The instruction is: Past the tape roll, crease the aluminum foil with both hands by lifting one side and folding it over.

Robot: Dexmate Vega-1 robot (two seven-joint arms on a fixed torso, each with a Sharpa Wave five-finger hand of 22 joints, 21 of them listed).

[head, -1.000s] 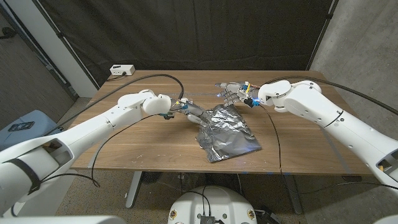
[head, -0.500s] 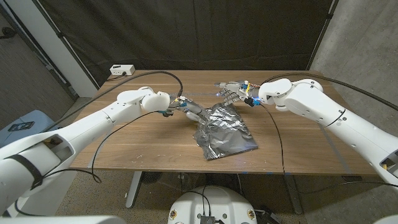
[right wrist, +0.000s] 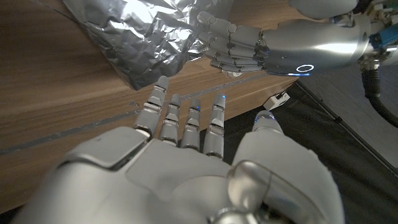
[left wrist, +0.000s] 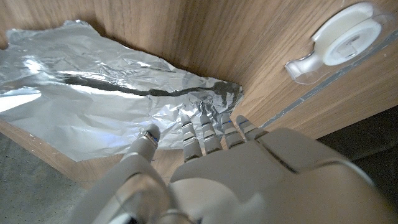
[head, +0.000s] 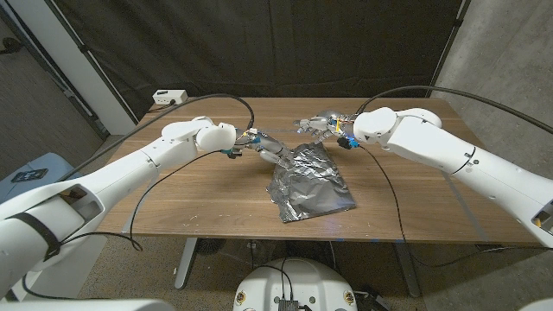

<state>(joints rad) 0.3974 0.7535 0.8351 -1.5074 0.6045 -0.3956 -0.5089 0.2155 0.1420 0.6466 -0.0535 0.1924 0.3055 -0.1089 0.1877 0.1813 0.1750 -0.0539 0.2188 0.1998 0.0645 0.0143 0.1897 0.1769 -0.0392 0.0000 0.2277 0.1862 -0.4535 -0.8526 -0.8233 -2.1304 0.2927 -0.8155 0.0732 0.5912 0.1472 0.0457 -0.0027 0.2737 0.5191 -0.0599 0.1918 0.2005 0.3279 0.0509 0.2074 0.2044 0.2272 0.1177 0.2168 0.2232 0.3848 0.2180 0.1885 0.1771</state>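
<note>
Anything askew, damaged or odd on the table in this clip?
The aluminum foil is heavily crumpled and lies skewed to the table edges, partly folded. Its far corner is at the left hand. The tape roll sits intact. Nothing spilled.

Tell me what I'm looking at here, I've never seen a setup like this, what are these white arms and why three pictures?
It is a robot with two white arms ending in metal hands, at a wooden table. One picture looks down from its head; the other two come from cameras on its wrists. A crumpled sheet of foil lies on the table. The left hand touches the foil's far corner with its fingers. The right hand hovers open, holding nothing. A tape roll sits nearby.
</note>
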